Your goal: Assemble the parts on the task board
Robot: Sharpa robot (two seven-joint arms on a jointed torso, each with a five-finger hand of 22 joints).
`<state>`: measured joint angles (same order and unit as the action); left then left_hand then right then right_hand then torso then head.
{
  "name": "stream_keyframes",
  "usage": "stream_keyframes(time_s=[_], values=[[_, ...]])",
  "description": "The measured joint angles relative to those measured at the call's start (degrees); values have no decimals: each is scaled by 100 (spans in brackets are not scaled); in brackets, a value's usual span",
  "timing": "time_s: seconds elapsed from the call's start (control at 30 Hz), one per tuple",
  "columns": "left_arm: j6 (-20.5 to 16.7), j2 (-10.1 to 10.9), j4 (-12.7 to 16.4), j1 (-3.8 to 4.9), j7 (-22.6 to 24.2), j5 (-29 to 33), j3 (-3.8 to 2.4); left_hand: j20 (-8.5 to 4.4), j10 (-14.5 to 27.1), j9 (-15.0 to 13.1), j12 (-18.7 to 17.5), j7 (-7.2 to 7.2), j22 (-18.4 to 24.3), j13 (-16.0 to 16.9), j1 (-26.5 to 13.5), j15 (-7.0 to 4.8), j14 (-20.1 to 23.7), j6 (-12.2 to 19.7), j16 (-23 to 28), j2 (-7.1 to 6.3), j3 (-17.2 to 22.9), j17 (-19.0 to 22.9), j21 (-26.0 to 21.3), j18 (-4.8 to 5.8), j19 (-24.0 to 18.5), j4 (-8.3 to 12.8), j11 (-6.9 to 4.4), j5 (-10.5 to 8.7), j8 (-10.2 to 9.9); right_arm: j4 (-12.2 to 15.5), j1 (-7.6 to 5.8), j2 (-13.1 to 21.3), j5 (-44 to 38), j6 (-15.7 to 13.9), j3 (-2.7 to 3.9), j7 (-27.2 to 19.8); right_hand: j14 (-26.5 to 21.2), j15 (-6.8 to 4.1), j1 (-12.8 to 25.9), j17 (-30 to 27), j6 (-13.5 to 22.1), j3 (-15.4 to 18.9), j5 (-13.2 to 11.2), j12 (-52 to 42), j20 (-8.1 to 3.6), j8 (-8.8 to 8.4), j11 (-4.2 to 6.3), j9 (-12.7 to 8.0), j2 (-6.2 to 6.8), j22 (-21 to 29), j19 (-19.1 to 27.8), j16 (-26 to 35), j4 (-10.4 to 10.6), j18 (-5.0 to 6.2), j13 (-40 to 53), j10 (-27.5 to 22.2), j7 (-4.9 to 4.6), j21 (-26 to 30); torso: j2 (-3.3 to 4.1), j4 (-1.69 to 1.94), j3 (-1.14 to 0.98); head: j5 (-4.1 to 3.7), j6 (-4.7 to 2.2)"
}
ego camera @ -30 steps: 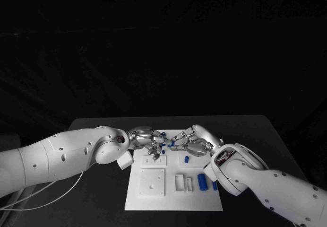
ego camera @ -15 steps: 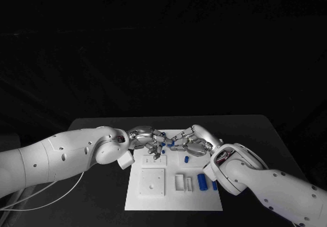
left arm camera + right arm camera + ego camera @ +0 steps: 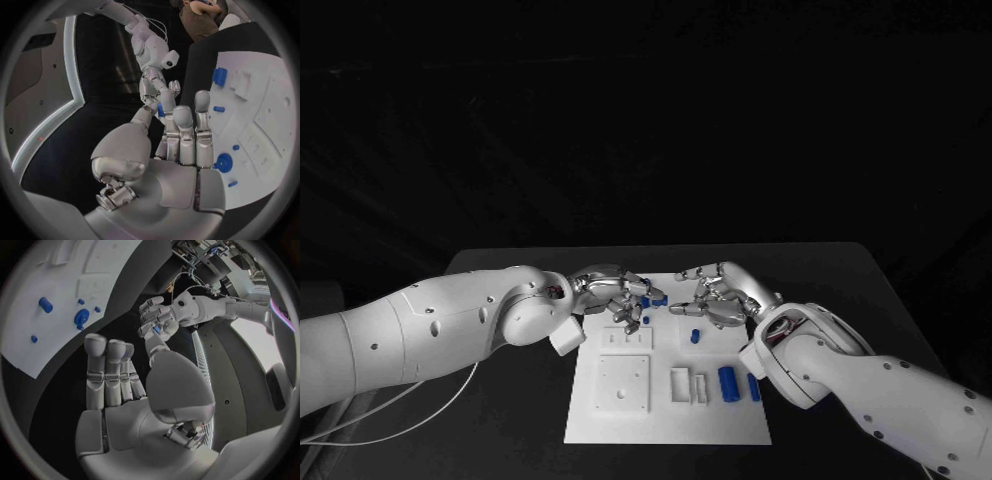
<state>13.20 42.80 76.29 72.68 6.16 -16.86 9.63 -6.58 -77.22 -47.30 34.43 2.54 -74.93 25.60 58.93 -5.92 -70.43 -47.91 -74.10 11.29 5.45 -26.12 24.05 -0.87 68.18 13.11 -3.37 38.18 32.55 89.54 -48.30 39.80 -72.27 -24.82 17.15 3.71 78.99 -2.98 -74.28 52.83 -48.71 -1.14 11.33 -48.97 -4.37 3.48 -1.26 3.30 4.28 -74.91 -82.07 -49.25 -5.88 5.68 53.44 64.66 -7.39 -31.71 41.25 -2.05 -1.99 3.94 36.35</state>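
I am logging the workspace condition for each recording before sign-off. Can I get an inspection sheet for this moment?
Surface: black table, with the white board lying flat in its middle.
Job's things: several blue pieces lie or stand on the board. One small blue piece is off the board, in the left hand.
Clutter: nothing seen.
Hands: the left hand pinches the small blue piece over the far end of the board. The right hand is beside it with fingers apart and holds nothing.
Cables: a white cable hangs under the left arm, off the board.
Surroundings: dark backdrop behind the table.
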Motion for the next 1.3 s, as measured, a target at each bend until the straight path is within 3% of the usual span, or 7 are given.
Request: stream_keyframes(time_s=[0.3,0.47,0.57,0.8,0.97,1.07,1.3], values=[[-468,42,22,0,-488,-339,0,-76,-154,-160,0,60,1,0,-15,-72,-135,-61,-23,-182,192,-45,151,0,76,-11,-53,405,-23,-208,-2,351,149,-244,98,-41,-39,0,-100,-119,5,-22,272,-230,51,0,12,-9,55,0,-52,-56,83,7,-373,-90,1,232,-4,-4,-1,31,2],[-1097,42,35,1,-1100,-847,-1,-112,-295,-195,-53,106,1,4,-44,-96,-254,-108,-23,-272,265,-77,200,0,113,-18,-85,611,-83,-324,-42,509,221,-357,248,-82,-39,0,-119,-147,-353,7,371,-254,51,0,12,5,29,0,-52,-57,47,8,-425,-89,17,301,-13,-15,-4,47,33],[-1473,17,34,2,-1538,-1208,-2,-112,-376,-210,-112,119,1,-4,-54,-114,-300,-126,-23,-337,313,-111,224,0,113,-15,-93,708,-132,-389,-89,542,291,-407,325,-121,-183,15,-56,-455,-291,-15,372,64,70,0,24,6,-34,103,138,275,25,7,-817,-102,14,1425,-18,-19,-10,55,59],[-2226,-107,40,2,-2624,-2402,38,-225,-612,-194,-217,127,2,4,-15,-170,-560,-305,92,-452,336,-200,289,0,251,-23,-162,840,-321,-556,-250,618,556,-484,392,-222,-432,123,-33,-1512,-189,-72,400,1641,183,0,-17,5,-103,1336,314,1514,83,10,-2649,127,1,2727,-31,-15,-30,98,137],[-2485,-247,28,1,-3096,-3030,133,-254,-625,-287,-217,122,2,119,-46,-195,-645,-367,122,-483,344,-357,333,0,299,-16,-173,869,-450,-683,-321,587,840,-531,401,-314,-285,352,9,-2743,-235,-422,531,4144,407,0,-288,2,-139,3290,839,3181,199,11,-4842,731,-113,2797,-35,-12,-30,123,177],[-2578,-336,-11,1,-3285,-3313,206,-233,-625,-297,-217,110,2,136,-53,-211,-661,-379,122,-491,351,-411,333,-1,320,-10,-173,882,-464,-751,-356,556,1065,-573,401,-367,-106,383,95,-3041,-273,-572,566,4508,437,0,-348,2,-54,4134,702,3484,219,10,-4984,720,-120,2781,-35,-12,-29,132,198],[-2696,-582,-228,-47,-3525,-3769,359,-233,-653,-326,-249,83,2,163,-68,-205,-697,-470,122,-551,388,-496,377,0,320,-10,-184,925,-531,-876,-421,514,1435,-697,405,-439,-69,402,128,-3164,-354,-579,581,4527,438,0,-366,2,-21,5081,600,3567,226,10,-4995,555,-143,2605,-30,-12,-25,155,232]])
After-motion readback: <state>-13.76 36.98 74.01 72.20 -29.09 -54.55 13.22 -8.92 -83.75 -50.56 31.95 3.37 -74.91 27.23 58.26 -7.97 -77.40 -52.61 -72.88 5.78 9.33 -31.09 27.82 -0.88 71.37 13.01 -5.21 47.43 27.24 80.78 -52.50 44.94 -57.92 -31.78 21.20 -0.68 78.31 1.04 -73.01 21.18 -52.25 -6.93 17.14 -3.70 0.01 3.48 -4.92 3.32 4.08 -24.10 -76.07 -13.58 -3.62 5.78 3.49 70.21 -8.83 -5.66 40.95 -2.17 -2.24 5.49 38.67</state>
